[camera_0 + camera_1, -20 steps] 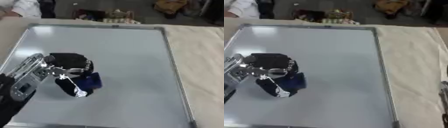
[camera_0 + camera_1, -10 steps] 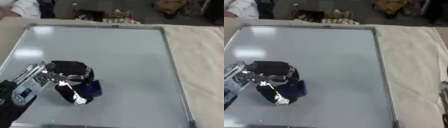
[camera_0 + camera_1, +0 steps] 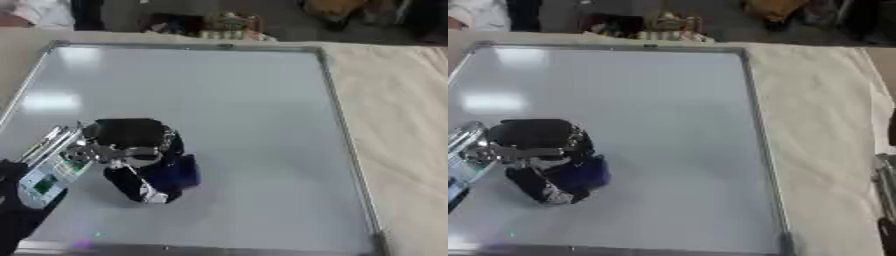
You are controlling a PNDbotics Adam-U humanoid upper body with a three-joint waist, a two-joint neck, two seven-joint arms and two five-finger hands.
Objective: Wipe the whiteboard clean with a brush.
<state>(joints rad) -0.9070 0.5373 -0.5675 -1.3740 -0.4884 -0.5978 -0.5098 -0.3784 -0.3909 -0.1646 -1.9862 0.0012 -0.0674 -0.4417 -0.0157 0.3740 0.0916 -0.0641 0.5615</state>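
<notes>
1. Cream cloth covers my bench (image 3: 402, 125) under the framed whiteboard (image 3: 227, 100).
2. My left hand (image 3: 122, 147) has fingers curled round the dark blue brush (image 3: 175, 172), low on the board's left side.
3. My right hand (image 3: 885, 200) barely shows at the right edge; I cannot tell its fingers.

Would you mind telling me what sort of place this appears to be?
Probably a lab or workshop: a whiteboard lies flat on a cloth-covered table, the left hand holds a blue brush, with clutter behind.

Bright, even overhead light; soft glare patches on the whiteboard (image 3: 236, 95) at upper left; both views blurred, edges softest.
</notes>
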